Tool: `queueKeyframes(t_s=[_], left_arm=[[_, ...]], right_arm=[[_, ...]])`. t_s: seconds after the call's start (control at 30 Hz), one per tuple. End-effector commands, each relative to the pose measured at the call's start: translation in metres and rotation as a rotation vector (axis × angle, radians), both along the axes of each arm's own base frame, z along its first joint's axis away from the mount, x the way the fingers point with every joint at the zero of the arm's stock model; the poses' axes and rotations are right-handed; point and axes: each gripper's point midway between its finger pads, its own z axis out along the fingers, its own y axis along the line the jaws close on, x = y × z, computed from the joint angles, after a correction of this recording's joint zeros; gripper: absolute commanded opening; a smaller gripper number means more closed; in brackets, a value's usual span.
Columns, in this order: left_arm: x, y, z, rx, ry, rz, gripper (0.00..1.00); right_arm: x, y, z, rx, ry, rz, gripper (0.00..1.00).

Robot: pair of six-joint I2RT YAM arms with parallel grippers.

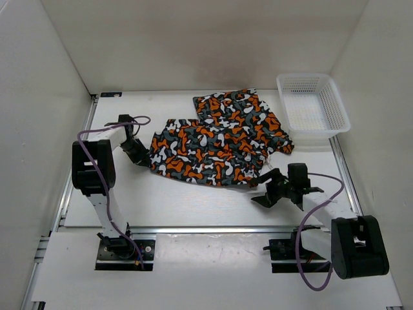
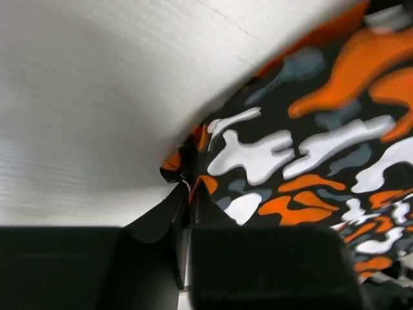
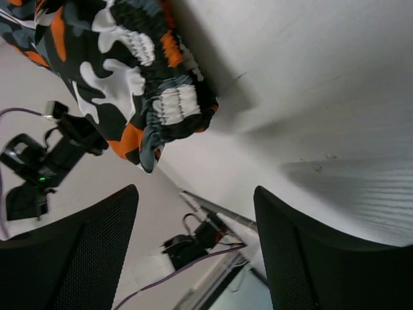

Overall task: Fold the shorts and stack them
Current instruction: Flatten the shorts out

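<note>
One pair of camouflage shorts lies on the table. The near leg (image 1: 206, 152) is spread in the middle; the far leg (image 1: 242, 115) lies behind it toward the right. My left gripper (image 1: 143, 157) is shut on the left edge of the near leg (image 2: 271, 161), the fabric pinched between its fingers (image 2: 184, 200). My right gripper (image 1: 268, 194) is open and empty, just off the shorts' right front corner, whose gathered waistband (image 3: 164, 110) shows above its fingers (image 3: 84, 245).
A white mesh basket (image 1: 313, 106) stands at the back right, touching the shorts' side. White walls enclose the table on three sides. A metal rail (image 1: 213, 229) runs along the front edge by the arm bases.
</note>
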Motion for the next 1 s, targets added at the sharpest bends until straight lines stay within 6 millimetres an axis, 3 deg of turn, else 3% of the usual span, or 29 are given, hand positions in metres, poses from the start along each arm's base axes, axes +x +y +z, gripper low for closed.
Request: queueKeyframes(t_s=[0.0, 0.27, 0.43, 0.5, 0.57, 0.6, 0.67, 0.73, 0.77, 0.83, 0.87, 0.97], left_arm=[[0.016, 0.001, 0.008, 0.004, -0.046, 0.001, 0.13], [0.013, 0.001, 0.009, 0.004, -0.047, 0.001, 0.10], [0.012, 0.001, 0.014, 0.005, -0.060, 0.001, 0.10], [0.012, 0.001, 0.014, 0.005, -0.060, 0.001, 0.10], [0.013, 0.001, 0.017, 0.005, -0.069, 0.001, 0.10], [0.013, 0.001, 0.017, 0.005, -0.069, 0.001, 0.10], [0.015, 0.000, 0.026, -0.003, -0.094, -0.001, 0.10], [0.024, -0.004, 0.040, -0.027, -0.139, -0.007, 0.10], [0.026, -0.008, 0.051, -0.050, -0.158, -0.012, 0.10], [0.041, -0.008, 0.079, -0.072, -0.227, -0.003, 0.10], [0.044, -0.011, 0.092, -0.091, -0.250, -0.009, 0.10], [0.051, -0.013, 0.134, -0.101, -0.340, -0.008, 0.10]], right_arm=[[0.020, 0.014, 0.026, 0.178, -0.030, -0.061, 0.76], [0.043, 0.008, 0.016, 0.172, -0.019, -0.167, 0.71], [0.051, 0.008, 0.003, 0.129, 0.026, -0.194, 0.61], [0.046, 0.007, -0.005, 0.099, 0.060, -0.205, 0.50], [0.056, 0.005, 0.000, 0.066, 0.024, -0.231, 0.35], [0.055, 0.001, 0.001, 0.034, 0.021, -0.227, 0.14], [0.074, -0.008, 0.022, -0.046, -0.075, -0.204, 0.00], [0.084, -0.027, 0.032, -0.138, -0.081, -0.214, 0.00], [0.103, -0.031, 0.061, -0.172, -0.190, -0.176, 0.00], [0.119, -0.051, 0.078, -0.230, -0.218, -0.182, 0.00], [0.138, -0.055, 0.111, -0.275, -0.334, -0.141, 0.00], [0.143, -0.070, 0.133, -0.436, -0.386, -0.054, 0.00]])
